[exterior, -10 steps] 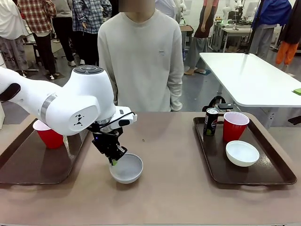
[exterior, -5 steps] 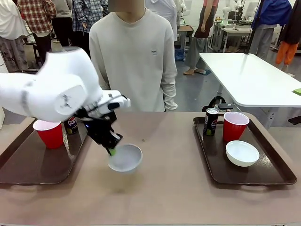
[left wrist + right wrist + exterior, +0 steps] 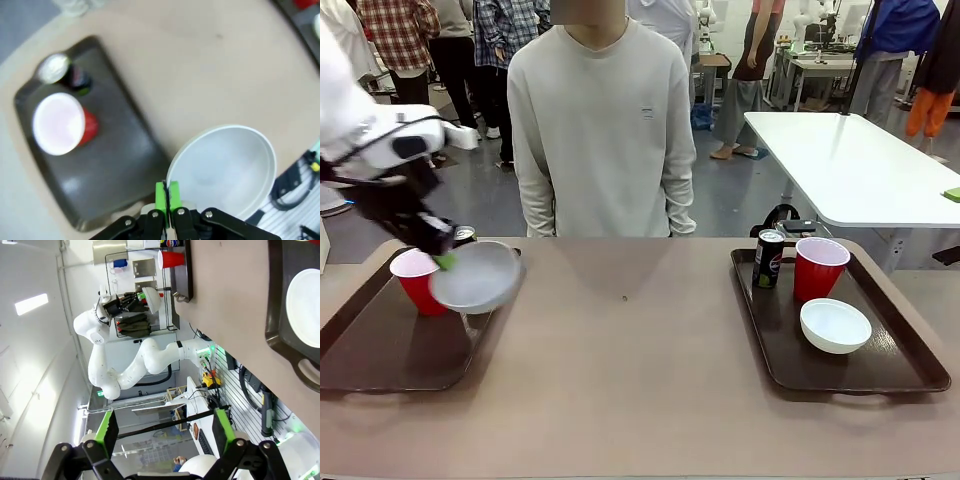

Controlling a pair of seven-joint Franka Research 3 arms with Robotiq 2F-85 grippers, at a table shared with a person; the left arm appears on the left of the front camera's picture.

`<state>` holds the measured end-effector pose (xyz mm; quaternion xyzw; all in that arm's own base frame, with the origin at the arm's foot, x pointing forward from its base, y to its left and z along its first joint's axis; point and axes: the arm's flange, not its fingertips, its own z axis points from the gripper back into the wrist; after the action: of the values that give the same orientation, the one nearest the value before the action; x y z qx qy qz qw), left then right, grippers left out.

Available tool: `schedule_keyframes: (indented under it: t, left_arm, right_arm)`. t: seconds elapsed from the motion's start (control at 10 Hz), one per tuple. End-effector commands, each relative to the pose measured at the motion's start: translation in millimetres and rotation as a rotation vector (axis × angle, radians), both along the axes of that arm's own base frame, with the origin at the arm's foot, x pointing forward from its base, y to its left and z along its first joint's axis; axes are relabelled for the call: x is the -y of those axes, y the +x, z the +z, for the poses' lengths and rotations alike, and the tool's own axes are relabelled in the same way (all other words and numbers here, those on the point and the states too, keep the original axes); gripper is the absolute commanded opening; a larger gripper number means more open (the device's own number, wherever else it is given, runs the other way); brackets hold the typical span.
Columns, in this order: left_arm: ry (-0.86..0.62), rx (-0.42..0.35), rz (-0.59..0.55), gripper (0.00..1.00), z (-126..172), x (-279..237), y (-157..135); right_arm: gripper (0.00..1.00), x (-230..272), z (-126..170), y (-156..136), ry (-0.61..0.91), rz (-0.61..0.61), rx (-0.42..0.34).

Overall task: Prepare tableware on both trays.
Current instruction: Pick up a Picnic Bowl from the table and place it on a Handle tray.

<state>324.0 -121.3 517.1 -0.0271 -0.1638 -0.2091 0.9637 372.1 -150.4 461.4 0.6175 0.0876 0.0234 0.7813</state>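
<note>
My left gripper (image 3: 444, 261) is shut on the rim of a small white bowl (image 3: 476, 277), held tilted in the air over the right edge of the left tray (image 3: 380, 350). In the left wrist view the green pads (image 3: 161, 192) pinch the bowl (image 3: 225, 167) above that tray (image 3: 117, 165), which holds a red cup (image 3: 61, 124) and a Pepsi can (image 3: 64, 72). The front view shows that cup (image 3: 418, 280) and can (image 3: 465, 236) partly behind the bowl. The right tray (image 3: 910, 375) carries a can (image 3: 768, 258), a red cup (image 3: 818, 268) and a white bowl (image 3: 835, 325). My right gripper (image 3: 165, 432) is open and holds nothing, off the table's side near the right tray (image 3: 280, 315).
A person in a cream sweater (image 3: 600, 130) stands at the far edge of the brown table (image 3: 640, 380), hands down. A white table (image 3: 850, 160) stands behind at the right. Other people move farther back.
The left arm has lifted the white bowl off the middle of the table and swung it left and up, to above the left tray's right edge. The right tray is unchanged.
</note>
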Motion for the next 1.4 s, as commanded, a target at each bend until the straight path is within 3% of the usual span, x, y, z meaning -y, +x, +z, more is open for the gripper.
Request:
schedule_keyframes:
  t: [0.0,0.2,0.3,0.7,0.9,1.0,1.3]
  left_arm:
    - [0.038,-0.067,0.008,0.00,-18,-40,21]
    - [0.041,-0.098,0.047,0.00,-27,-66,37]
    - [0.027,-0.053,0.041,0.00,-16,-54,17]
    - [0.033,-0.065,0.040,0.03,-20,-60,22]
    - [0.070,-0.195,0.133,0.03,-88,-98,64]
    - [0.074,-0.239,0.153,0.03,-110,-112,72]
    - [0.079,-0.298,0.139,0.03,-135,-126,71]
  right_arm:
    - [0.99,-1,3,-2,0.006,-0.002,-0.016]
    - [0.99,-1,3,-2,0.006,-0.002,-0.016]
    - [0.99,-1,3,-2,0.006,-0.002,-0.016]
    - [0.99,-1,3,-2,0.006,-0.002,-0.016]
    - [0.99,-1,3,-2,0.006,-0.002,-0.016]
    - [0.99,-1,3,-2,0.006,-0.002,-0.016]
    - [0.99,-1,3,-2,0.006,-0.002,-0.016]
